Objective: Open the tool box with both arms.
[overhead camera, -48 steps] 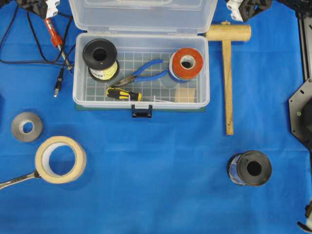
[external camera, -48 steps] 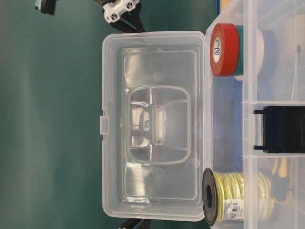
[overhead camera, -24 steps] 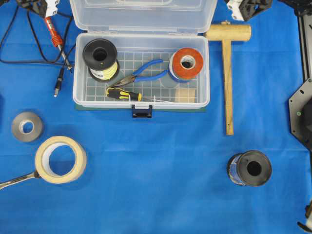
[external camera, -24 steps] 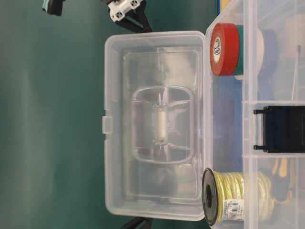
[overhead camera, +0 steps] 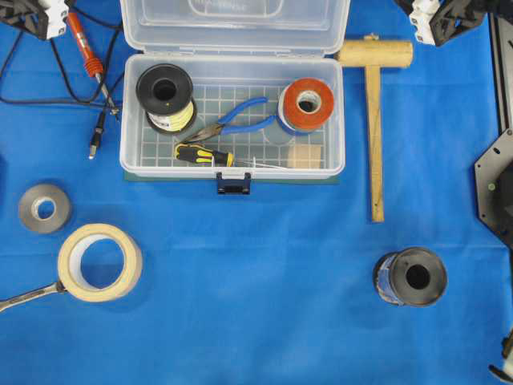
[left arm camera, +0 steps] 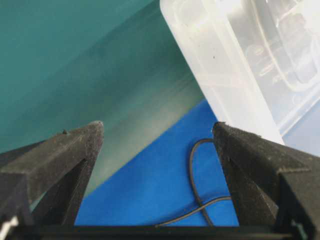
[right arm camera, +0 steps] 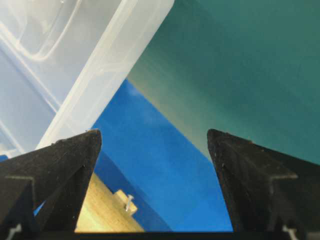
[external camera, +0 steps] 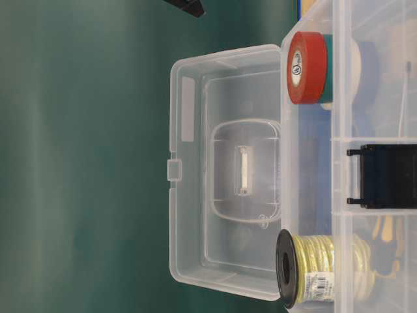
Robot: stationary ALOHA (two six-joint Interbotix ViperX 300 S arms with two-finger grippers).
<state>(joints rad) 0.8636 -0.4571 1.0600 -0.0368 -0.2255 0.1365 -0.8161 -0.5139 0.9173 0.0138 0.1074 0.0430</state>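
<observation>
I see the tool box point(overhead camera: 232, 112) at the far middle of the blue cloth point(overhead camera: 256, 281), lid point(external camera: 225, 169) raised and leaning back. My left gripper point(left arm camera: 157, 132) and right gripper point(right arm camera: 154, 135) sit off its far corners, jaws spread wide with nothing between them, clear of the lid.
</observation>
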